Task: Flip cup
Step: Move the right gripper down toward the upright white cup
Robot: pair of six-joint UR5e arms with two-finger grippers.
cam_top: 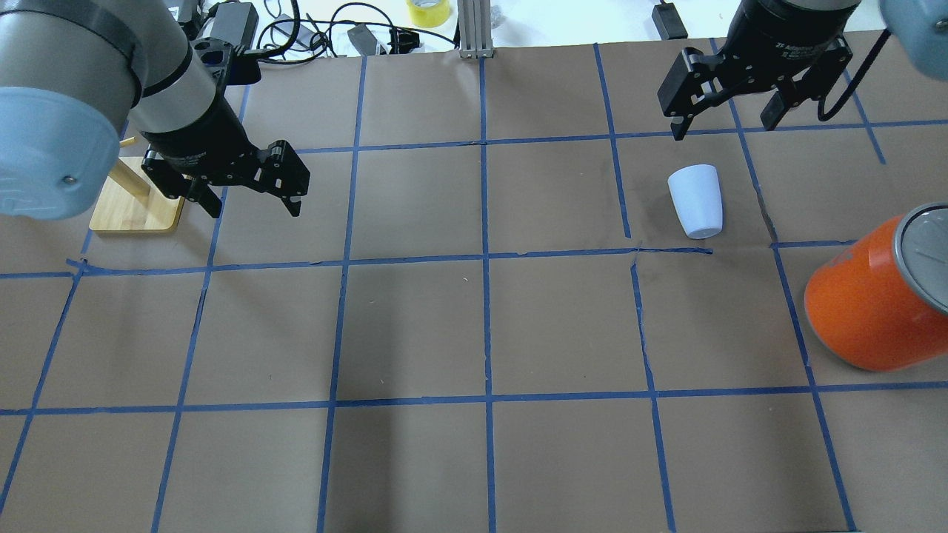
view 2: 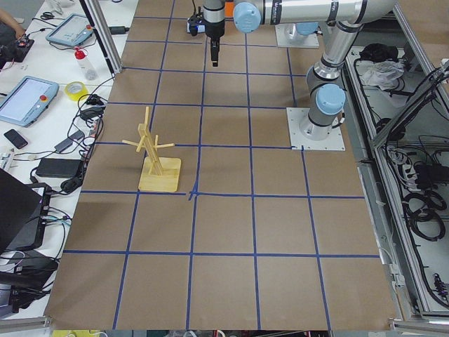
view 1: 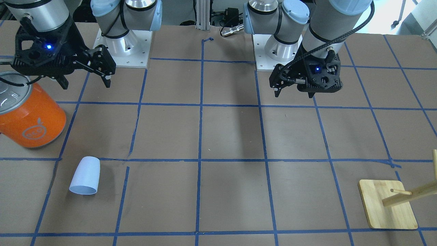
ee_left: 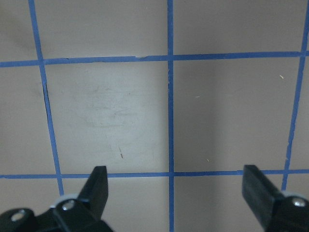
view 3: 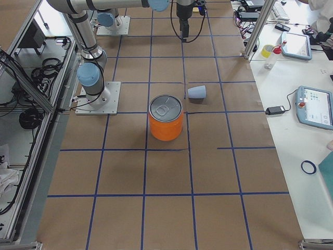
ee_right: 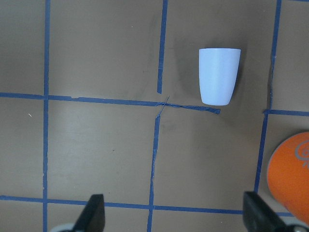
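The cup (view 1: 85, 176) is a small pale lavender-blue tumbler. It seems to lie on its side on the brown paper, wide end pointing away from the robot. It also shows in the overhead view (cam_top: 696, 200), the right side view (view 3: 196, 92) and the right wrist view (ee_right: 219, 75). My right gripper (cam_top: 722, 127) hangs open and empty high above the table, apart from the cup; it also shows in the front view (view 1: 87, 84) and its wrist view (ee_right: 175, 215). My left gripper (cam_top: 255, 211) is open and empty over bare paper on the other side (view 1: 293, 95) (ee_left: 176, 193).
A big orange can (cam_top: 866, 311) with a silver lid stands near the cup on the robot's right (view 1: 32, 119). A wooden peg rack (cam_top: 137, 211) on a square base stands on the robot's left (view 1: 387, 205). Blue tape lines grid the paper.
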